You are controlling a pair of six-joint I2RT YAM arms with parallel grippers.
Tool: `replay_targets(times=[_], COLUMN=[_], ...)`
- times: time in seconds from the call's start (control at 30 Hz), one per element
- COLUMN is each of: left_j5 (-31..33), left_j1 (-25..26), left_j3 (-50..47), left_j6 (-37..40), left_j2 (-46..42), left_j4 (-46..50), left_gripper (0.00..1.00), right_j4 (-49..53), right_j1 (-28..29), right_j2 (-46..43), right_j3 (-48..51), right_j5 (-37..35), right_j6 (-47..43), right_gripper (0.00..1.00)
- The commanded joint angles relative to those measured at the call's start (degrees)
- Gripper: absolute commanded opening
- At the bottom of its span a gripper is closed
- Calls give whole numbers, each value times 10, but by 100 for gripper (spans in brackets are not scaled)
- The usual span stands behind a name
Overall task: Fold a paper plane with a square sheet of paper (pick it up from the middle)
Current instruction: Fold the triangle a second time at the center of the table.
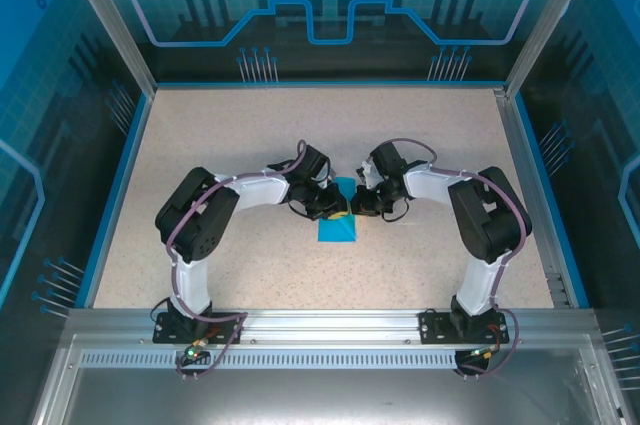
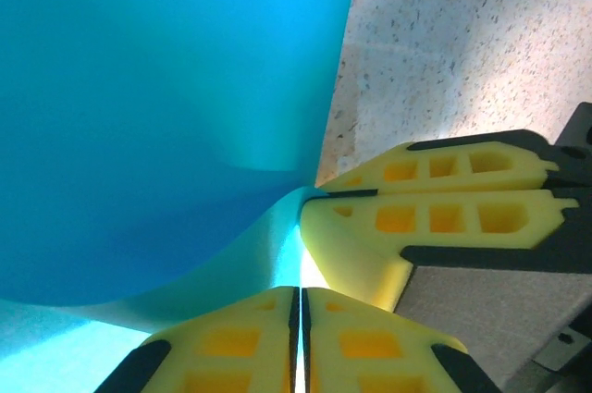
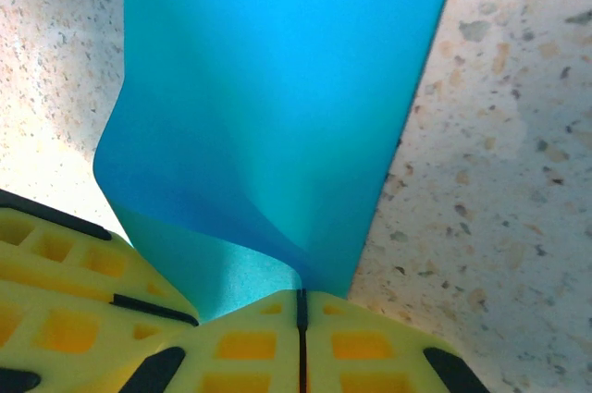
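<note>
The cyan-blue square sheet of paper point(image 1: 336, 227) lies at the middle of the table, its far part bent upward between both grippers. My left gripper point(image 1: 333, 208) is slightly open at the raised edge; in the left wrist view its yellow fingers point(image 2: 231, 337) are near the paper point(image 2: 166, 88) where it curls up. My right gripper point(image 1: 361, 203) meets it from the right, shut on the same lifted edge of the sheet point(image 3: 277, 88) at the gripper tips point(image 3: 301, 305). The two pairs of fingertips touch or nearly touch. The paper plane is not yet made.
The speckled beige tabletop point(image 1: 250, 135) spreads all round the sheet, bordered by a blue rim and the enclosure's clear walls. The aluminium rail point(image 1: 330, 323) with both arm bases runs along the near edge.
</note>
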State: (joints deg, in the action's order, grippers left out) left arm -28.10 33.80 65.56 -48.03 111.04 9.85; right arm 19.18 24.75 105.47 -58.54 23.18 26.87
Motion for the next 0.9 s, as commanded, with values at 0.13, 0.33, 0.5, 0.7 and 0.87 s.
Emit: replay_targets(times=[0.13, 0.33, 0.5, 0.7, 0.87], left_j5=[2, 8, 8, 12, 16], left_j1=[-4, -5, -5, -4, -4], left_j3=[19, 20, 20, 20, 18], left_j6=[14, 17, 18, 17, 16], left_j2=[16, 21, 23, 25, 29], left_j4=[18, 24, 25, 31, 36], left_gripper=[12, 12, 12, 12, 12], right_j4=[16, 15, 17, 16, 16], right_j1=[4, 4, 5, 4, 5], right_j2=[11, 13, 18, 23, 26], right_j3=[-10, -10, -15, -16, -18], right_j5=[-5, -5, -7, -6, -5], right_j6=[-5, -4, -4, -5, -6], right_gripper=[9, 9, 9, 9, 9])
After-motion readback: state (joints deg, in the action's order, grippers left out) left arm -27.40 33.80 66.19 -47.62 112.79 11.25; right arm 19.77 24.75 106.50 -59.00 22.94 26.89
